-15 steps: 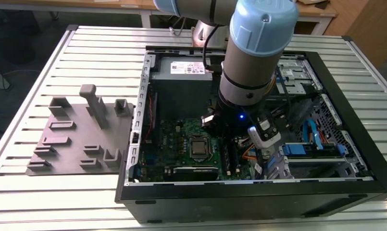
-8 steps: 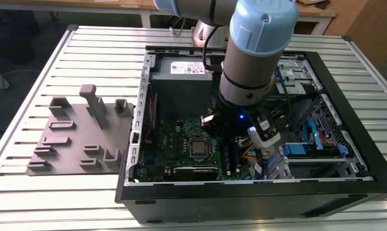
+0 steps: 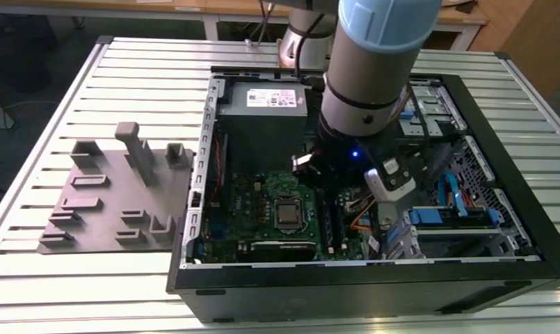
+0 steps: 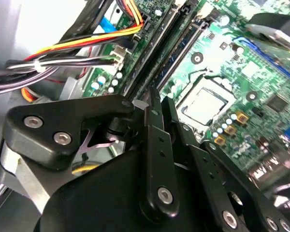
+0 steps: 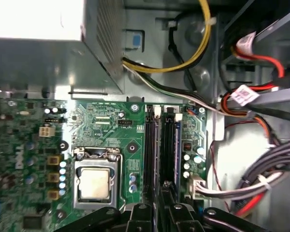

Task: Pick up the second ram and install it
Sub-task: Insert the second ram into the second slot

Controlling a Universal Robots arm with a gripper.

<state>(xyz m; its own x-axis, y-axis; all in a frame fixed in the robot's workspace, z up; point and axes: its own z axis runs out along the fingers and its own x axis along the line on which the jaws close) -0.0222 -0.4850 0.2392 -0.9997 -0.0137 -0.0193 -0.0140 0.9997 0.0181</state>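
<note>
The table (image 3: 38,139) is ribbed metal. At the exterior view's left a grey holder (image 3: 104,202) lies on it, with upright posts and slots, just beside the open case (image 3: 354,285).

Inside the case, the grey supply (image 3: 261,118) fills the far corner. Nearer lies the green board (image 3: 252,202), and the CPU (image 3: 289,212) sits in its socket at the board's middle, its metal lid bare.

Next to the right, the arm (image 3: 373,62) comes down from above into the case, and its gripper (image 3: 331,167) hangs over the black slots beside the CPU. In the first wrist view the ram (image 5: 170,145) stands on edge in the slot nearer the CPU, a dark strip with a bluish edge, parallel to the slot next to it. The gripper (image 5: 166,188) sits over the near end of that strip, its fingers (image 4: 154,140) drawn narrow with hardly a gap between them. I cannot tell whether they pinch the ram or merely rest at its top edge, nor whether the ram is pushed fully home.

Farther right, bundled cables (image 5: 261,183) in black, white, red and orange run past the slots, and a yellow one (image 5: 203,38) loops towards the supply. At the exterior view's right a blue caddy (image 3: 446,216) sits in the drive bay.
</note>
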